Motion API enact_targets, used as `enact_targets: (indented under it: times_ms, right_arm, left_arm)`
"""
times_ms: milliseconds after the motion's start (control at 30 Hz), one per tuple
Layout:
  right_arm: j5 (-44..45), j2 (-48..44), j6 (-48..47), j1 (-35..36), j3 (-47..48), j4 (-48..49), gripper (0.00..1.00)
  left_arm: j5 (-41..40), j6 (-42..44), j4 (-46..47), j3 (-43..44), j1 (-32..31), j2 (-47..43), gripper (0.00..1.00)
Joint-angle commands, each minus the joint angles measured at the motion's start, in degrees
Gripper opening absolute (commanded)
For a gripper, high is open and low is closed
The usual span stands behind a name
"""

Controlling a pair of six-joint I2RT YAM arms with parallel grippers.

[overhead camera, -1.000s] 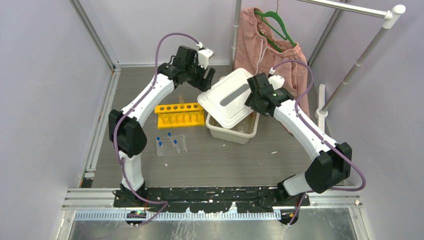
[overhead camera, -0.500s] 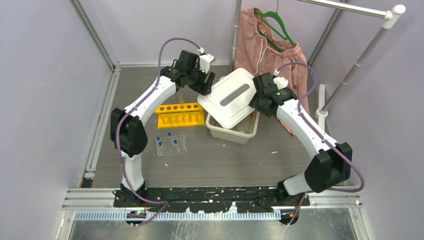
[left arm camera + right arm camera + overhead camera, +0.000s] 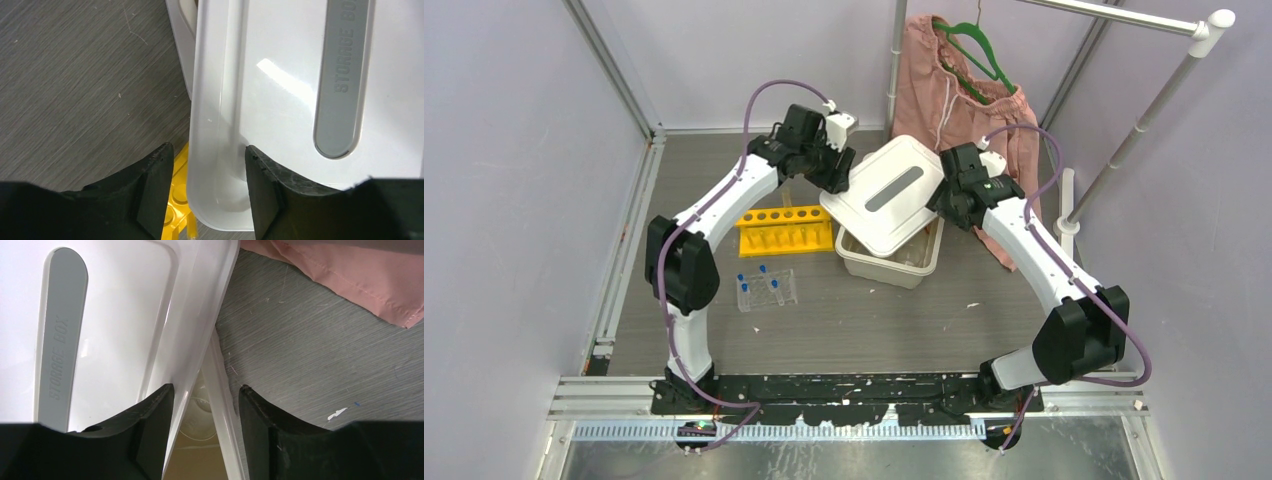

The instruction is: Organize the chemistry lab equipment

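A white storage box (image 3: 892,264) stands mid-table with its lid (image 3: 889,192) lying askew on top. My left gripper (image 3: 839,178) is at the lid's left corner. In the left wrist view its jaws (image 3: 210,170) are open and straddle that corner of the lid (image 3: 280,75), with the yellow tube rack (image 3: 179,200) below. My right gripper (image 3: 944,195) is at the lid's right edge, open (image 3: 206,405) around the lid's edge (image 3: 120,315) and the box rim (image 3: 220,385). Clear glassware (image 3: 200,412) shows inside the box. The yellow rack (image 3: 786,228) and a clear grid rack (image 3: 767,290) holding blue-capped tubes sit left of the box.
Pink shorts (image 3: 954,80) on a green hanger hang behind the box from a white rail stand (image 3: 1124,130). The metal frame posts and purple walls close in the back and sides.
My left gripper has moved in onto the lid's left corner and its jaws have narrowed. My right gripper has stayed at the lid's right edge.
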Motion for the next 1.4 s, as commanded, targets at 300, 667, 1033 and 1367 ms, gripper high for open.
enact_targets:
  times_ms: [300,667,1033,1367]
  right_arm:
    - [-2.3,-3.6,-0.7,-0.7,0.2,1.3,0.55]
    - [-4.6,-0.8,-0.6,-0.8,0.0,3.1,0.53]
    - [-2.8,2.5,-4.5,-0.7,1.3,0.8,0.43]
    - [-6.0,2.8,-8.9,-1.3,3.0,-2.2,0.34]
  left_arm:
    - [3.8,0.1,-0.9,-2.9,-1.4,-5.9,0.42]
    - [2.3,0.3,-2.2,-3.9,-2.1,-10.3,0.36]
    - [-2.3,0.8,-1.5,-0.9,-2.1,-7.4,0.43]
    - [-1.1,0.7,-3.2,2.6,-2.1,-2.8,0.43]
